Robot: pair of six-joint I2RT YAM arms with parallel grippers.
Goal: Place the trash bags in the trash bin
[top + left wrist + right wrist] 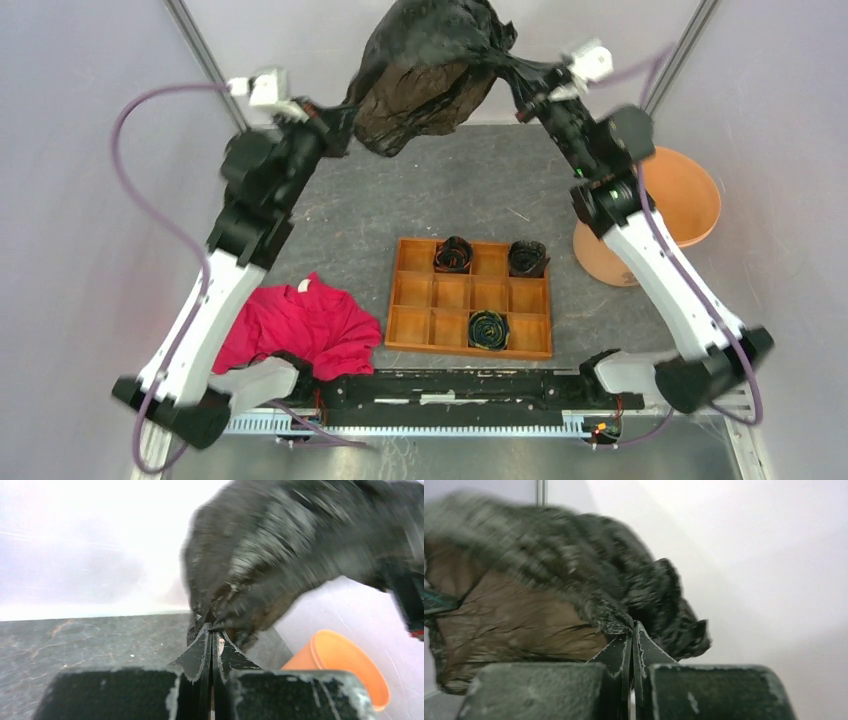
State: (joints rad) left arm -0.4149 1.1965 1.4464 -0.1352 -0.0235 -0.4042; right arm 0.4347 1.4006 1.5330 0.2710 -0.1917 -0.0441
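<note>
The trash bag (430,65), 1 large sheet of wrinkled, glossy black film, hangs in the air to the left of the trash bin (712,200) and well above it. It is strung between the 2 arms, clear of the table (450,190). No part of it touches the bin or hangs over the bin's mouth, which is open with nothing visible inside.

The left gripper (212,630) is clamped on the bag's edge at the end farther from the bin, its fingers pressed together with film pinched between them. The right gripper (633,629) is closed the same way on a twisted corner at the end nearer the bin. The bulk of the bag billows up between the 2 holds, and both wrist views are blurred by motion.

Just left of the bin lies a wooden tray (470,345) of square compartments, with 3 small dark rolls (488,330) in it. A red garment (305,325) is heaped farther left again, well apart from the bin.

As for progress, the pickup looks done: the bag is off the table and held at 2 points. The rest is open. The bag has yet to be carried to the right until it hangs over the bin, lowered into the mouth and released. With film this loose and about as wide as the bin, some is likely to drape over the rim.
</note>
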